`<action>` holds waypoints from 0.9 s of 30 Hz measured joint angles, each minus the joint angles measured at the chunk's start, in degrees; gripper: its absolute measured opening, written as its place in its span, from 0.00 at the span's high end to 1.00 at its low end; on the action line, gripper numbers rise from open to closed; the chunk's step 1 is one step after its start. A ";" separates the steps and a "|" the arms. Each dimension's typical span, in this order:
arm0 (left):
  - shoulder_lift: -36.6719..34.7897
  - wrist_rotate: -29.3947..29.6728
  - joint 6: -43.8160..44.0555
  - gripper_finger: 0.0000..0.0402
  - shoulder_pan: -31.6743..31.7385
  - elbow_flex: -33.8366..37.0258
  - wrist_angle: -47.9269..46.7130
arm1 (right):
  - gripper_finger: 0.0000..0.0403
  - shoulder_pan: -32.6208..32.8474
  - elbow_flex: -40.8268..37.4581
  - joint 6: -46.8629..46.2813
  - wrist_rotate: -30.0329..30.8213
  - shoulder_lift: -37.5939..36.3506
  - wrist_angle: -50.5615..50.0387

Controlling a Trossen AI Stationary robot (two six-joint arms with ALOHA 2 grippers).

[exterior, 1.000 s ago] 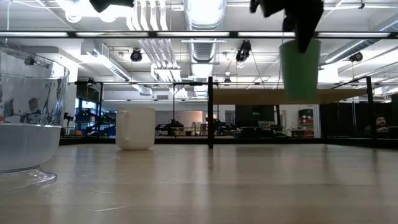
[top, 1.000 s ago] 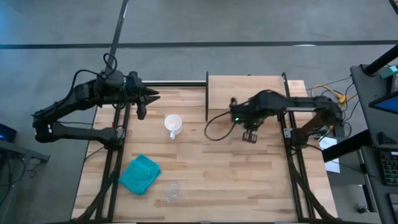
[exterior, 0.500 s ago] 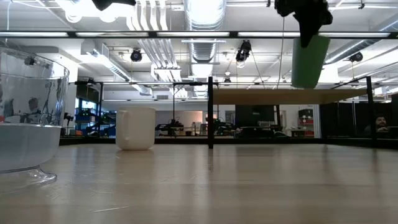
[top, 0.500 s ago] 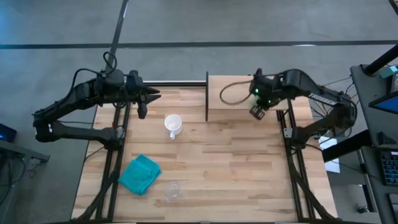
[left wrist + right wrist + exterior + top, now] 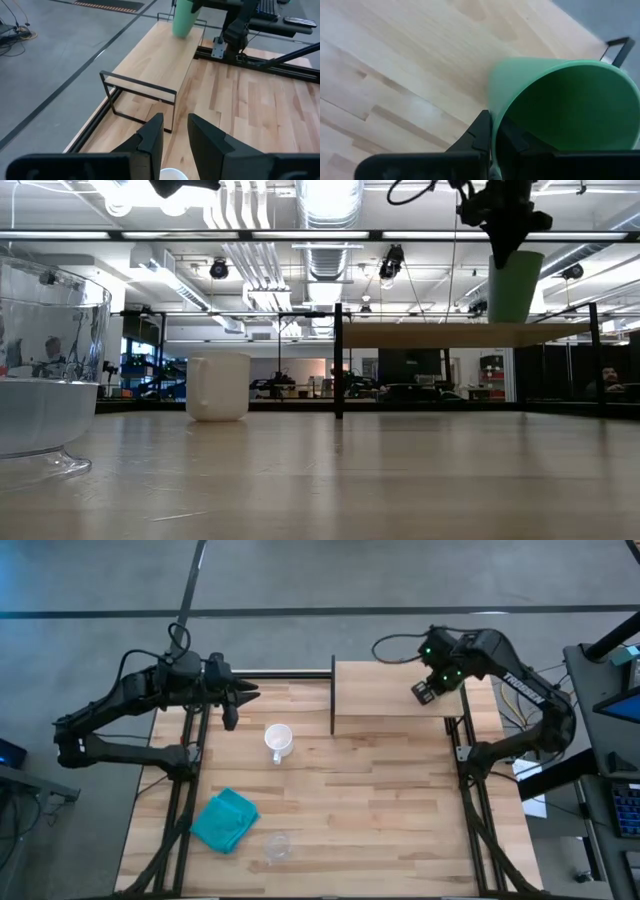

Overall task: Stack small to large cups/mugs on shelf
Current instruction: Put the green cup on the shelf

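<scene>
My right gripper is over the right end of the shelf, shut on the tall green cup, which is upright with its base at the board's top; whether the base touches, I cannot tell. The white mug stands on its base on the table, left of the shelf, and shows in the low view. The clear cup stands near the table's near edge. My left gripper hovers open above the table's far left part. My right gripper holds the green cup by its rim wall, one finger outside and the other inside the cup. The fingers come from above, pointing down. The cup hangs upright below them, its base level with the shelf board.
A teal folded cloth lies near the table's near left corner, beside the clear cup. The shelf stands on thin black posts at the table's far edge. Bare wood stretches across the middle and right of the table.
My right gripper has carried the green cup from over the table in front of the shelf toward the far edge and right, over the shelf's right end. The cup tilted on the way and now hangs upright at the board. My left arm has kept still.
</scene>
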State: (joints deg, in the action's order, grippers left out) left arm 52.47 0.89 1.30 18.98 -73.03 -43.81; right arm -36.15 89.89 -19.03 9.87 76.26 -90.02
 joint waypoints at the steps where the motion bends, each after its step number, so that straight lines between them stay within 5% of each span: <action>1: -0.02 0.00 -0.01 0.81 0.00 0.00 0.02 | 0.98 -1.05 0.00 0.02 -1.77 -0.18 0.01; 4: 0.00 0.01 -0.15 0.81 0.00 0.08 0.01 | 0.98 -3.07 0.00 1.03 -5.68 -0.45 0.00; 27: 0.00 0.02 -0.18 0.81 0.00 0.26 0.06 | 0.98 -8.43 -0.75 7.27 -4.33 -0.65 -0.17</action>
State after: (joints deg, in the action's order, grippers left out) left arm 52.47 0.91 1.12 18.99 -72.77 -43.75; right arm -44.58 89.14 -11.75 5.54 75.60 -90.19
